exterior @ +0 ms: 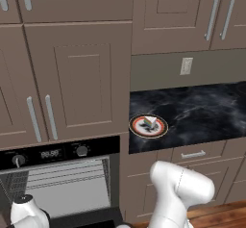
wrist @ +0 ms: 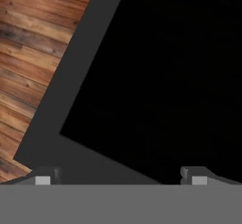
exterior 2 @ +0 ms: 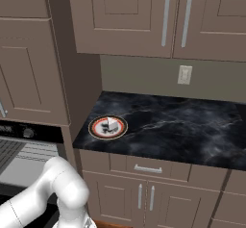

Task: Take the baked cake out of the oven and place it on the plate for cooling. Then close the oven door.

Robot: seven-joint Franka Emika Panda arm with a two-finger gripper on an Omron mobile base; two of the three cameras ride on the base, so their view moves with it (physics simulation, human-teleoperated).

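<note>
The baked cake (exterior: 151, 122) (exterior 2: 111, 123), a small pale wedge, lies on the red-ringed plate (exterior: 139, 131) (exterior 2: 97, 131) at the left end of the black counter. The black oven (exterior: 57, 152) (exterior 2: 19, 132) stands open, its grey racked interior showing. Its oven door (exterior: 93, 217) (wrist: 165, 76) hangs down flat, the dark inner face seen from above in the hand view. My gripper (wrist: 120, 178) hovers over that door panel, open, with nothing between its fingertips (wrist: 42, 179).
A black marble counter (exterior: 202, 111) (exterior 2: 182, 126) runs right of the oven, with drawers (exterior: 193, 154) below and brown cabinets above. Wooden floor (wrist: 33, 43) lies beside the lowered door. My white arm (exterior: 180, 188) (exterior 2: 57, 183) bends low in front of the cabinets.
</note>
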